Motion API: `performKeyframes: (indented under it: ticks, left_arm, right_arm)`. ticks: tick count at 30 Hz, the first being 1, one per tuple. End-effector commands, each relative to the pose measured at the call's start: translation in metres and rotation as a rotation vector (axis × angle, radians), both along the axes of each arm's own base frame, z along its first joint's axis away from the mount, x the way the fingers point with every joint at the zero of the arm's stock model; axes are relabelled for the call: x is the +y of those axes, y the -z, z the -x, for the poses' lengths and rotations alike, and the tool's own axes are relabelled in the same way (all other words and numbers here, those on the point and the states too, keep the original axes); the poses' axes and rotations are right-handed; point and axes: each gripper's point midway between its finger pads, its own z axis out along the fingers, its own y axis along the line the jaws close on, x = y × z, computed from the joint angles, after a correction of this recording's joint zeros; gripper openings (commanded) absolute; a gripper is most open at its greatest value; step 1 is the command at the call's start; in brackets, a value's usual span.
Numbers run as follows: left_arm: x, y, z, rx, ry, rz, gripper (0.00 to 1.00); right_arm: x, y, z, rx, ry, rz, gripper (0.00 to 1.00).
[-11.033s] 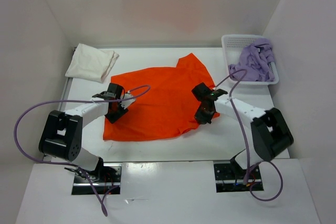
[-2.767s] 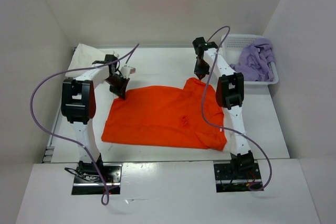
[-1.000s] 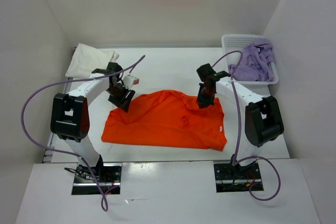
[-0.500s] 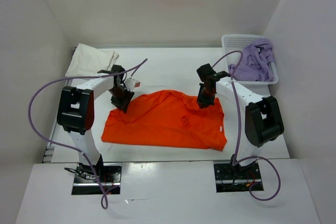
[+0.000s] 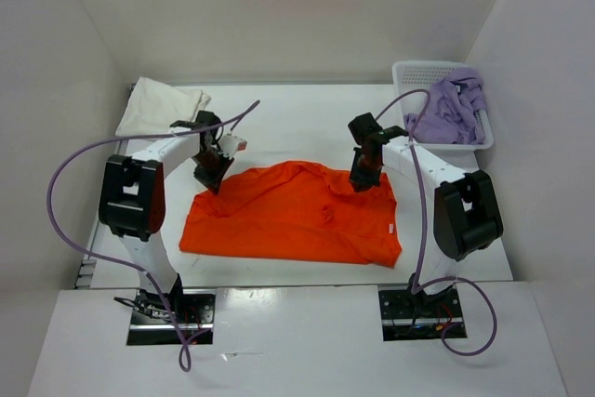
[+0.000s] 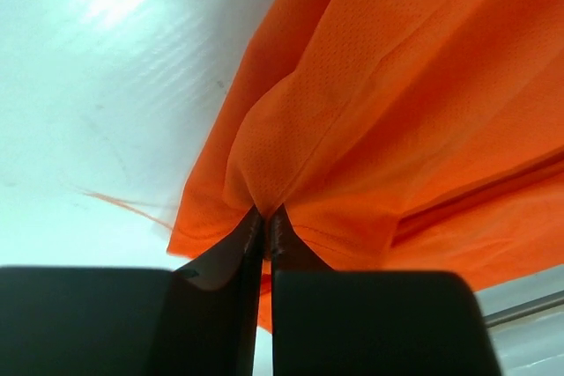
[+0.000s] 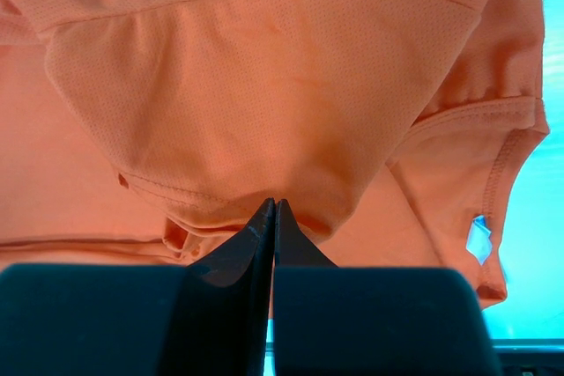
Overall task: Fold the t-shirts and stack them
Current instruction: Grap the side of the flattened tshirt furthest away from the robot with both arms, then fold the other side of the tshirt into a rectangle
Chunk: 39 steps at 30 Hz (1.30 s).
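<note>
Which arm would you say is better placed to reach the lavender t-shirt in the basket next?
Probably right: the right tool pinches the orange t-shirt on the side nearest the basket holding the lavender t-shirt; the left tool grips the opposite corner.

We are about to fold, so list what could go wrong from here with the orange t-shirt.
1. The left hand and the right hand each pinch only a small bunch of the orange t-shirt at their very tips. The thin cloth might slip out under a pull.
2. The cloth lies rumpled, with its far edge bunched up between the two hands, so a fold started from here may well come out crooked.
</note>
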Motion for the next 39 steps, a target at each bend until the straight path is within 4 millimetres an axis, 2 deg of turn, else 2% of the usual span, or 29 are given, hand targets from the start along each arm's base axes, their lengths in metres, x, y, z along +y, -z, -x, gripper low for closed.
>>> performKeyframes:
  ticks: [1,2,5,6,7,10,11,12,13,14,15,16,17,18,19,20,21,22,23,24,26,28,31,33,34,35,37,38,39]
  left_arm:
    - [-0.003,-0.049,-0.028,-0.151,0.003,0.017,0.07]
    - [-0.003,-0.068,-0.041,-0.213,0.000,0.015,0.05]
    - [0.009,-0.098,-0.066,-0.313,-0.034,-0.004,0.04]
    - [0.015,-0.109,-0.078,-0.361,-0.042,-0.021,0.02]
    - [0.022,-0.124,-0.092,-0.423,-0.059,-0.058,0.02]
    - [0.033,-0.141,-0.123,-0.543,-0.070,-0.124,0.02]
    - [0.033,-0.139,-0.129,-0.556,-0.057,-0.146,0.02]
    - [0.036,-0.142,-0.133,-0.577,-0.068,-0.163,0.02]
    - [0.034,-0.147,-0.140,-0.613,-0.044,-0.180,0.02]
    - [0.039,-0.140,-0.139,-0.607,-0.046,-0.212,0.02]
    - [0.040,-0.140,-0.138,-0.617,-0.039,-0.215,0.02]
    - [0.038,-0.141,-0.139,-0.636,-0.020,-0.229,0.02]
    - [0.042,-0.138,-0.136,-0.636,-0.027,-0.247,0.02]
    - [0.045,-0.125,-0.128,-0.610,-0.011,-0.267,0.02]
    - [0.049,-0.125,-0.128,-0.624,-0.001,-0.286,0.05]
    - [0.055,-0.124,-0.125,-0.630,-0.006,-0.321,0.07]
    - [0.058,-0.120,-0.128,-0.647,-0.006,-0.339,0.08]
    - [0.061,-0.111,-0.122,-0.635,0.000,-0.356,0.10]
    - [0.063,-0.109,-0.122,-0.638,0.006,-0.371,0.12]
    - [0.063,-0.117,-0.127,-0.676,-0.003,-0.366,0.12]
    - [0.062,-0.119,-0.129,-0.689,-0.006,-0.365,0.14]
    - [0.056,-0.128,-0.135,-0.713,-0.007,-0.331,0.21]
    - [0.046,-0.130,-0.147,-0.720,0.012,-0.305,0.22]
    - [0.043,-0.120,-0.156,-0.704,0.021,-0.295,0.22]
    - [0.039,-0.127,-0.166,-0.723,0.022,-0.283,0.20]
    - [0.038,-0.114,-0.173,-0.699,0.027,-0.286,0.19]
    - [0.032,-0.109,-0.194,-0.696,0.005,-0.265,0.19]
    - [0.034,-0.105,-0.200,-0.682,-0.008,-0.253,0.19]
    - [0.032,-0.105,-0.207,-0.690,-0.035,-0.239,0.22]
  right_arm:
    - [0.001,-0.022,-0.010,-0.082,-0.014,0.008,0.00]
    - [-0.001,-0.025,-0.011,-0.086,-0.010,0.019,0.00]
    - [-0.017,-0.041,-0.035,-0.135,0.031,0.012,0.00]
    - [-0.020,-0.053,-0.050,-0.172,0.036,0.006,0.00]
    - [-0.031,-0.060,-0.061,-0.195,0.058,0.016,0.00]
    - [-0.040,-0.085,-0.101,-0.284,0.087,0.025,0.00]
    - [-0.043,-0.088,-0.110,-0.294,0.099,0.024,0.00]
    - [-0.040,-0.100,-0.122,-0.329,0.101,0.014,0.00]
    - [-0.039,-0.095,-0.128,-0.321,0.092,0.020,0.00]
    - [-0.036,-0.100,-0.130,-0.331,0.088,0.007,0.00]
    - [-0.036,-0.096,-0.131,-0.323,0.088,0.010,0.00]
    - [-0.036,-0.101,-0.130,-0.334,0.088,0.006,0.00]
    - [-0.038,-0.094,-0.123,-0.314,0.088,0.012,0.00]
    - [-0.037,-0.092,-0.119,-0.305,0.082,0.003,0.00]
    - [-0.036,-0.096,-0.114,-0.308,0.077,-0.009,0.00]
    - [-0.033,-0.087,-0.107,-0.288,0.067,-0.025,0.00]
    - [-0.031,-0.086,-0.104,-0.289,0.073,-0.043,0.00]
    - [-0.030,-0.089,-0.100,-0.298,0.068,-0.057,0.00]
    - [-0.029,-0.080,-0.093,-0.278,0.072,-0.067,0.00]
    - [-0.028,-0.077,-0.088,-0.266,0.076,-0.078,0.00]
    - [-0.024,-0.073,-0.079,-0.254,0.061,-0.087,0.00]
    - [-0.021,-0.067,-0.076,-0.245,0.062,-0.090,0.00]
    - [-0.019,-0.069,-0.075,-0.251,0.066,-0.104,0.00]
    - [-0.018,-0.070,-0.078,-0.261,0.066,-0.107,0.00]
    - [-0.016,-0.071,-0.079,-0.268,0.062,-0.118,0.00]
    - [-0.016,-0.067,-0.079,-0.257,0.062,-0.115,0.00]
    - [-0.015,-0.063,-0.084,-0.257,0.053,-0.110,0.00]
    - [-0.017,-0.055,-0.085,-0.239,0.057,-0.095,0.00]
    - [-0.015,-0.060,-0.092,-0.255,0.057,-0.100,0.00]
